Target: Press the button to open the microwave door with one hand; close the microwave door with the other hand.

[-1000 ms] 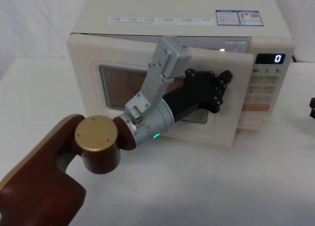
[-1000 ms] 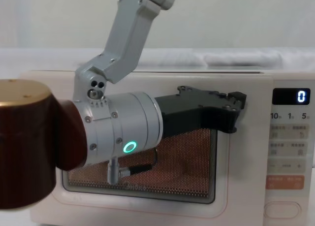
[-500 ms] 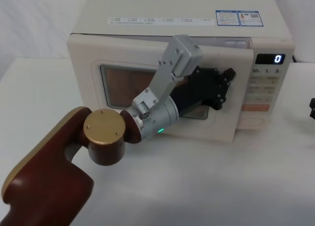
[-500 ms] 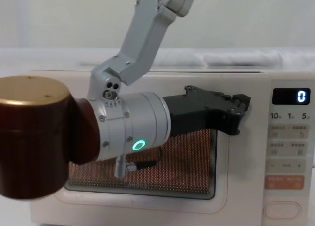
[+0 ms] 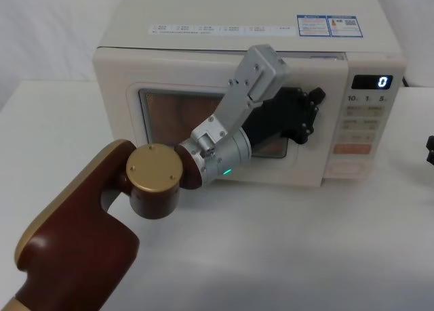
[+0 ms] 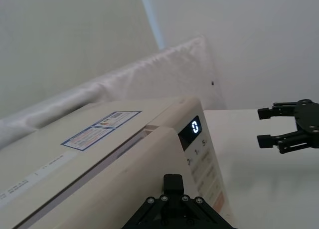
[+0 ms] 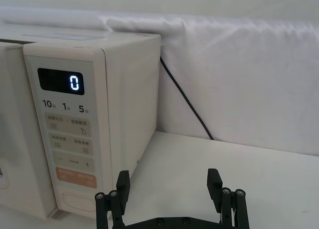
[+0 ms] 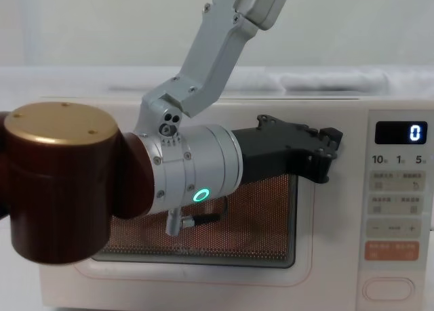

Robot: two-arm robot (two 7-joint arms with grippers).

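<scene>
The cream microwave (image 5: 237,19) stands at the back of the white table, its display (image 5: 382,80) showing 0. The microwave door (image 5: 122,108) lies almost flush with the front; the left wrist view shows a thin gap along the door's (image 6: 124,179) top edge. My left gripper (image 5: 313,101), fingers together, presses on the door's upper right part beside the control strip, also seen from the chest (image 8: 329,145). The oval open button (image 8: 388,289) sits at the strip's bottom. My right gripper (image 7: 169,181) hangs open to the right of the oven (image 5: 430,148), facing its control strip, touching nothing.
A black cable (image 7: 184,99) runs down behind the oven's right side. White cloth covers the backdrop. The bare table (image 7: 224,154) stretches to the right of the microwave and in front of it. My left arm's silver wrist (image 5: 152,179) reaches across the door's window.
The left arm pushed forward and the door swung from clearly ajar to almost flush with the front. The right gripper stayed where it was.
</scene>
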